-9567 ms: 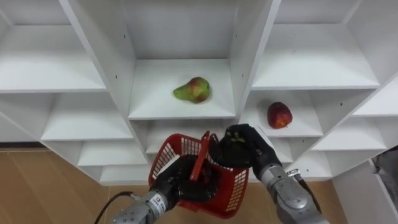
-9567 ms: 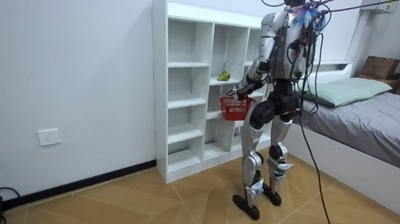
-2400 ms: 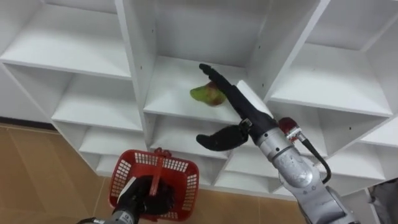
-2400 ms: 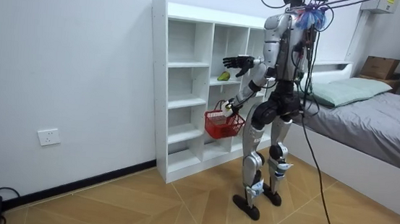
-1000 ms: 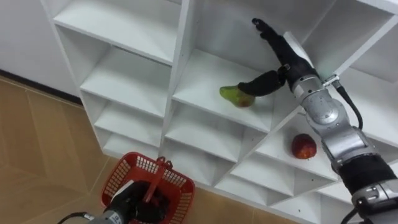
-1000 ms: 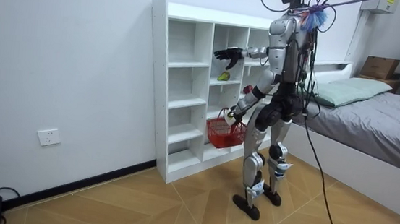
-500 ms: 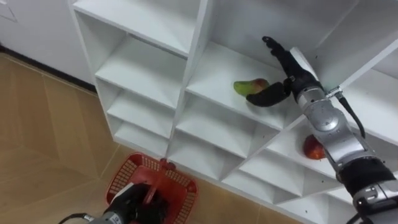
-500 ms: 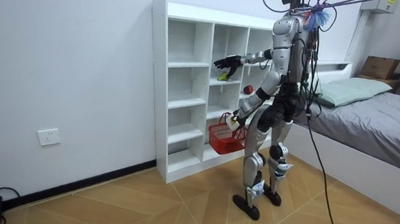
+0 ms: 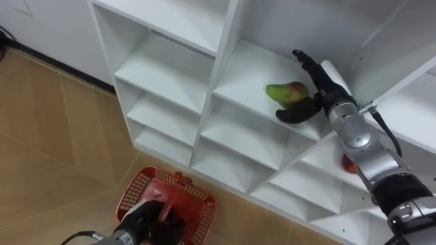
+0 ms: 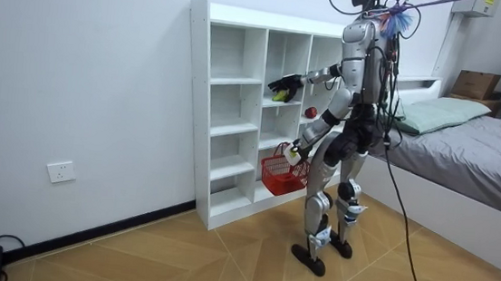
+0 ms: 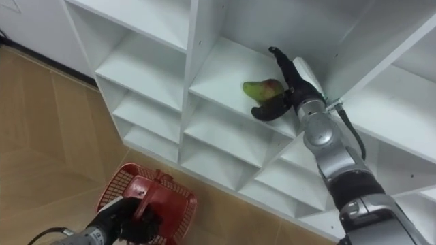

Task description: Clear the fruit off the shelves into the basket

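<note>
green-red pear (image 9: 286, 91): on its side on white closet shelf (image 9: 238, 71), long axis crosswise, fat end nearest right robot hand (image 9: 325, 87), which is spread wide just beside it. left robot hand (image 9: 146, 221) grips red plastic basket (image 9: 199, 207).

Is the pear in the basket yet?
No, the pear lies on the shelf against the right hand, far above the basket.

1 pear (image 9: 287, 91), 1 apple (image 10: 309, 112), 1 basket (image 9: 139, 189)
</note>
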Robot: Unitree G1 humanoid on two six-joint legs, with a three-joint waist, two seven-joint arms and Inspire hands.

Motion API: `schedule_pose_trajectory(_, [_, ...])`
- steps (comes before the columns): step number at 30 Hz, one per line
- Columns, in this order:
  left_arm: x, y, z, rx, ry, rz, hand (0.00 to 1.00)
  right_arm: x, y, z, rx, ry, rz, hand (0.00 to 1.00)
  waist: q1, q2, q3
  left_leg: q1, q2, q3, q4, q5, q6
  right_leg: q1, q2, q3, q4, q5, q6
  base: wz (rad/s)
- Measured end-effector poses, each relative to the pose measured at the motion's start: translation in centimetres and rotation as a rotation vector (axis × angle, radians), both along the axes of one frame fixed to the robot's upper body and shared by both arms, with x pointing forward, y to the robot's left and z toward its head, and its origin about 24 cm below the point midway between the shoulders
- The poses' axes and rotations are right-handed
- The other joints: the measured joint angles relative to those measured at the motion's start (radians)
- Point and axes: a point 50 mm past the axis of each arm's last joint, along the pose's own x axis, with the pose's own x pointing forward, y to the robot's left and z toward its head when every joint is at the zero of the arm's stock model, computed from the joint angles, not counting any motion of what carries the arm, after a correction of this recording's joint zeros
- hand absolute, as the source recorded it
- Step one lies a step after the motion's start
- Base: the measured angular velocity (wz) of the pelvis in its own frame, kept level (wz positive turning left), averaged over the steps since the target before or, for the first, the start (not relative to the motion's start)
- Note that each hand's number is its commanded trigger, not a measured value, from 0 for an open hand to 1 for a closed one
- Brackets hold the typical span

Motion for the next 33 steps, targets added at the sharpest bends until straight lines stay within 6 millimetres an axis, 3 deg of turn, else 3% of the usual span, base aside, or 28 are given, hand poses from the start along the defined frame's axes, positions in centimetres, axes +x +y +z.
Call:
schedule_pose_trajectory(15, [0.3,-0.3,0.1,0.014,-0.007,-0.025,1.00,0.6,0.0,1.3,-0.008,-0.071,0.006,0.00,-0.015,0.001,-0.0026,-0.038,-0.003,0.009,-0.031,0.036,0.001,-0.058,-0.009,0.003,0.015,0.005,-0.003,0.00])
schedule_pose_trajectory(33, [0.5,-0.7,0.2,0.015,-0.003,-0.079,1.00,0.7,-0.3,0.3,-0.031,0.042,0.053,0.00,-0.006,0.000,-0.0029,-0.026,-0.002,0.014,-0.036,0.042,0.002,-0.058,-0.013,0.025,0.027,0.003,-0.002,0.00])
